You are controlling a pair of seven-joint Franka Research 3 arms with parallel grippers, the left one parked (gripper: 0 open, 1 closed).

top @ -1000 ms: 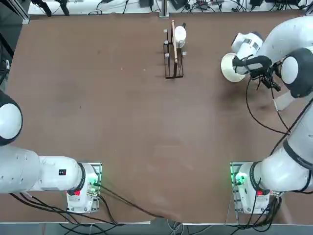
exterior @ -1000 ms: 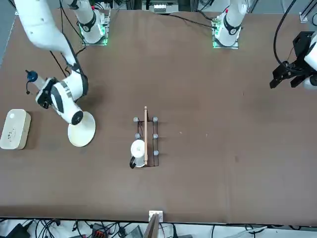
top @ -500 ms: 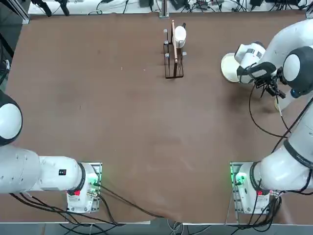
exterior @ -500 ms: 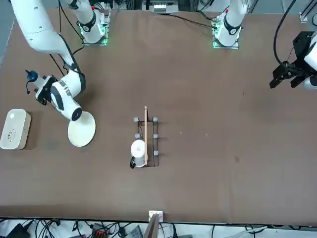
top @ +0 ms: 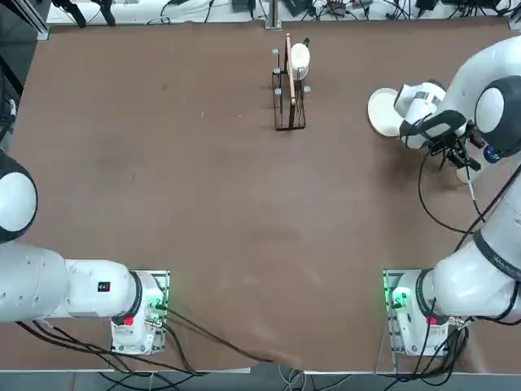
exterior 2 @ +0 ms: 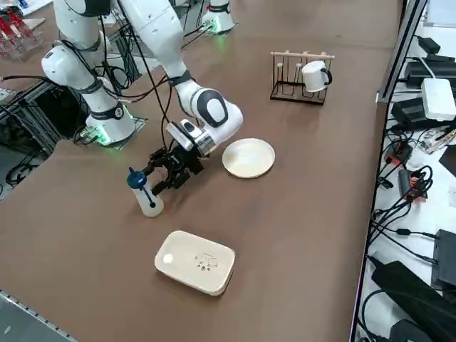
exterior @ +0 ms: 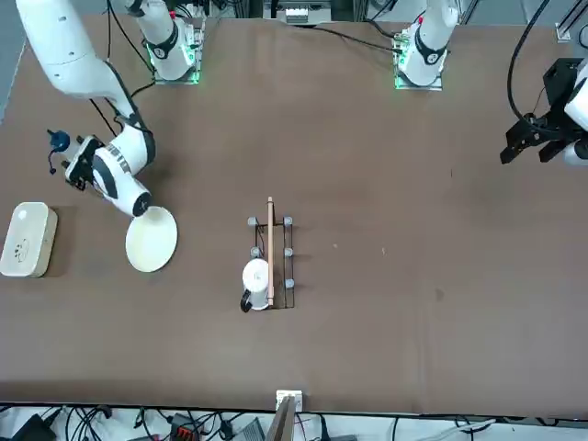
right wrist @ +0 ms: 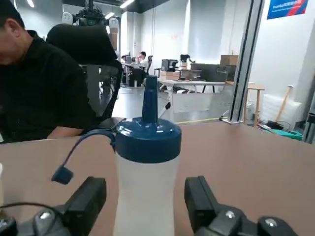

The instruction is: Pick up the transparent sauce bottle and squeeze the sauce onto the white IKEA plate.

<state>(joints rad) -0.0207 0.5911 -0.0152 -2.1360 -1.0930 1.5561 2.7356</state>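
Right gripper sits low over the bench, its two black fingers spread wide, one on each side of the small translucent whitish squeeze bottle with the blue cap and nozzle. Wrist view shows a gap between each finger and the bottle wall, so nothing is gripped yet; the wide spread is presumably there to clear the body before closing.

Bottle stands upright on the bench near its right edge, blue tethered cap hanging off to one side, nozzle uncovered. In the side view the gripper comes at the bottle from the plate side, wrist held roughly level, which lines the fingers up across the soft body rather than the cap. That looks like the right spot for a later squeeze.

The plain round cream-white plate lies flat just past the wrist, near the bottle but apart from it, empty. The short carry likely explains the layout.

White rounded-rectangular box lies near the bottle and the plate, clear of the approach. Wire rack holding a white mug stands well apart.

Judgement: pre-grasp, closing is next.
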